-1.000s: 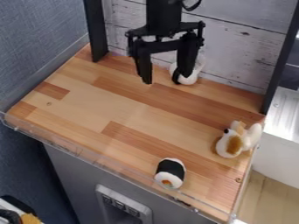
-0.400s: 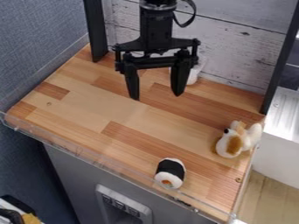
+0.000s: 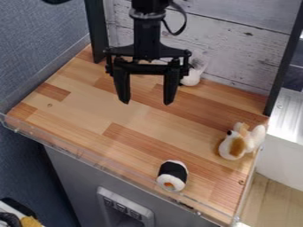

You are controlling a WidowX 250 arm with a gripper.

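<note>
The black gripper (image 3: 146, 103) hangs over the back left part of the wooden surface, open, with nothing between its fingers. Just behind and right of it, a white plush toy (image 3: 190, 79) rests against the back wall, partly covered by the gripper. A plush sushi roll (image 3: 172, 175), white with a black band and an orange spot, lies near the front edge. At the right edge sits a brown and white plush dog (image 3: 238, 144).
The wooden surface (image 3: 89, 103) has a clear plastic lip (image 3: 89, 160) along its front. Black posts (image 3: 98, 31) stand at the back left and right, with a white plank wall (image 3: 237, 44) between them. A metallic unit (image 3: 287, 133) adjoins on the right.
The gripper has moved left and toward the front, away from the white plush toy at the back, and its fingers hang lower in the view. The toys have stayed in place.
</note>
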